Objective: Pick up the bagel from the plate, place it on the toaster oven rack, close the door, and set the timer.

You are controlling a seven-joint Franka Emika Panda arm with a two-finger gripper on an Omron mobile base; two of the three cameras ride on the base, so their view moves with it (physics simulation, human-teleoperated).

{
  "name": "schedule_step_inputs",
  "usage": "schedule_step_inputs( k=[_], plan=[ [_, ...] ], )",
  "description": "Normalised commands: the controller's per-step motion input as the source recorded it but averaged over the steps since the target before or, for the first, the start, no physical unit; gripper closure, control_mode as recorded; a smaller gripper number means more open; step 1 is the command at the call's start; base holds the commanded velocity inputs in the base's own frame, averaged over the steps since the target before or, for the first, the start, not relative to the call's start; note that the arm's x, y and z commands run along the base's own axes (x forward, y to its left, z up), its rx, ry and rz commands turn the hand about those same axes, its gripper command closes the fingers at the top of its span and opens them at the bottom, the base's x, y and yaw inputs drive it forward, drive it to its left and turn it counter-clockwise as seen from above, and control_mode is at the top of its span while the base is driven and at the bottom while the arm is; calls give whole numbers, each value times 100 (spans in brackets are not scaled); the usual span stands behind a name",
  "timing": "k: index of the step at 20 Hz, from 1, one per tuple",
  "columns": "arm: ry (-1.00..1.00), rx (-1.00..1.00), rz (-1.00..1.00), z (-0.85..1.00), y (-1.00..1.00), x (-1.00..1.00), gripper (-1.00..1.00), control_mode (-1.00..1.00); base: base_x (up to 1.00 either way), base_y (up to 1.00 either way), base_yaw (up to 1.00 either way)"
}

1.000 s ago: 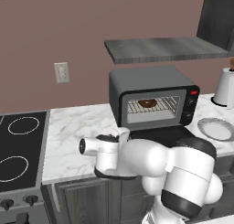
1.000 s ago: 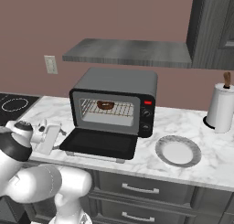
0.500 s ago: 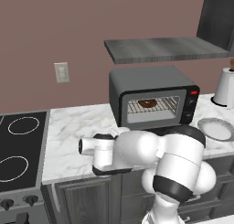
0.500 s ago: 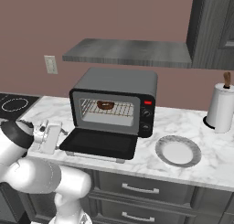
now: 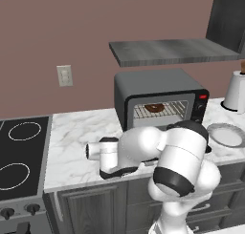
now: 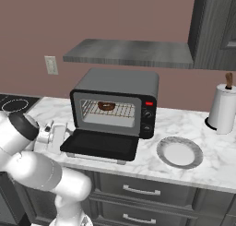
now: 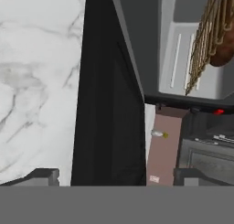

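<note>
Locate the toaster oven (image 6: pixel 115 103) at centre frame in the right base view, with its door (image 6: pixel 100 144) folded down flat toward the counter's front edge. The bagel (image 6: pixel 106 106) lies on the rack (image 6: pixel 110 111) inside the cavity, toward the upper middle of the opening. The plate (image 6: pixel 179 152) sits bare at lower right, apart from the oven's right side, with open marble between them.

Find the gripper (image 6: pixel 56 136) at left of the same view, just beside the door's left edge. Its jaws stand wide apart and hold nothing. In the hand view, the fingertips (image 7: pixel 42 176) sit at the bottom corners, with the door's dark edge (image 7: pixel 107 104) running upright between them and marble counter (image 7: pixel 39 77) open at left.

Count: one oven, one door, one rack, one bagel, one plate, one paper towel roll (image 6: pixel 222 110) at far right, one wall outlet (image 6: pixel 50 65) at upper left.
</note>
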Motion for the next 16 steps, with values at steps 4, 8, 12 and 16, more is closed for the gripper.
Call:
schedule_step_inputs(
  k=[4,8,12,16],
  plan=[
    [-6,-13,0,0,-1,35,-100,-100,0,0,0],
    [-10,-15,1,0,0,41,-100,-100,0,0,0],
    [-14,-20,6,0,0,33,-100,-100,0,0,0],
    [-20,-23,12,1,0,20,-100,-100,0,0,0]
  ],
)
